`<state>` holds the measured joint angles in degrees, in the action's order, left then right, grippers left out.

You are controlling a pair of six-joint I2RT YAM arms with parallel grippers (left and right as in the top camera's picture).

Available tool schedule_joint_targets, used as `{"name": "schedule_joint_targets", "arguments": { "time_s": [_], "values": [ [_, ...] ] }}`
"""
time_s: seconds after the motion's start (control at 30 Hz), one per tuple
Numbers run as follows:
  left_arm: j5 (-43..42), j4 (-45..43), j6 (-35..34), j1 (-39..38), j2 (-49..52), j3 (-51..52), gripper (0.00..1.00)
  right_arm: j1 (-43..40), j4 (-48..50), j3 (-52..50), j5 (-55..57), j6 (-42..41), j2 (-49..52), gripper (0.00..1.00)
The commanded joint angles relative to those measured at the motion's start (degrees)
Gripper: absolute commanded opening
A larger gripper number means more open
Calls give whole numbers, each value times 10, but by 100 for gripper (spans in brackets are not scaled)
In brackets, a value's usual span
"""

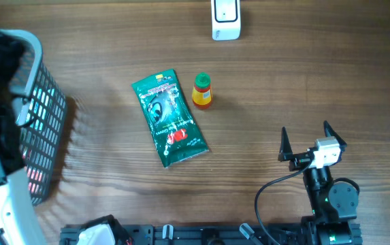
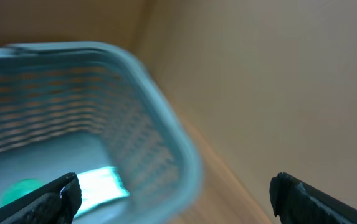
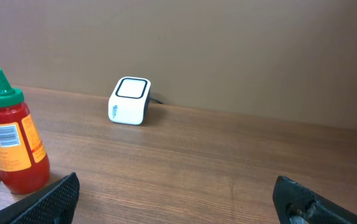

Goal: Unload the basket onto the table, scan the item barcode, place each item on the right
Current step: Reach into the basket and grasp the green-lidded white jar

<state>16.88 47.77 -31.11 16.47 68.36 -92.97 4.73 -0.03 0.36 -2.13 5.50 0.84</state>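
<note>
Wide-spread right gripper [image 1: 305, 127], well apart from bottle [image 1: 202, 90]

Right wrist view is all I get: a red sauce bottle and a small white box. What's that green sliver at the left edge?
Observer: A flat green packet, lying on the table right beside the bottle.
Operator: Is there anything else out there?
Observer: A mesh basket, far over on the left arm's side.
Operator: And what's that other arm doing?
Observer: Its end effector hangs open over the basket, holding nothing.
</note>
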Motion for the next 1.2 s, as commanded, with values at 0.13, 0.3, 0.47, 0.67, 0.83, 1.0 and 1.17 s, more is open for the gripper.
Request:
{"name": "schedule_joint_targets", "arguments": {
  "time_s": [0.13, 0.3, 0.47, 0.67, 0.83, 1.0, 1.17],
  "values": [
    [-24, 113, 6, 181, 108, -3, 100, 2, 1, -1, -7, 5, -4, 100],
    [-106, 171, 7, 242, 221, -3, 100, 2, 1, -1, -7, 5, -4, 100],
    [-118, 206, 7, 278, 322, 5, 100, 2, 1, -1, -7, 5, -4, 100],
    [-120, 161, 9, 281, 374, 37, 100, 2, 1, -1, -7, 5, -4, 100],
    [-124, 107, 9, 281, 377, 84, 100, 2, 1, -1, -7, 5, -4, 100],
    [-124, 62, 9, 281, 377, 134, 100, 2, 1, -1, -7, 5, -4, 100],
    [-124, 19, 9, 281, 377, 170, 100, 2, 1, -1, -7, 5, -4, 100]
  ]
}}
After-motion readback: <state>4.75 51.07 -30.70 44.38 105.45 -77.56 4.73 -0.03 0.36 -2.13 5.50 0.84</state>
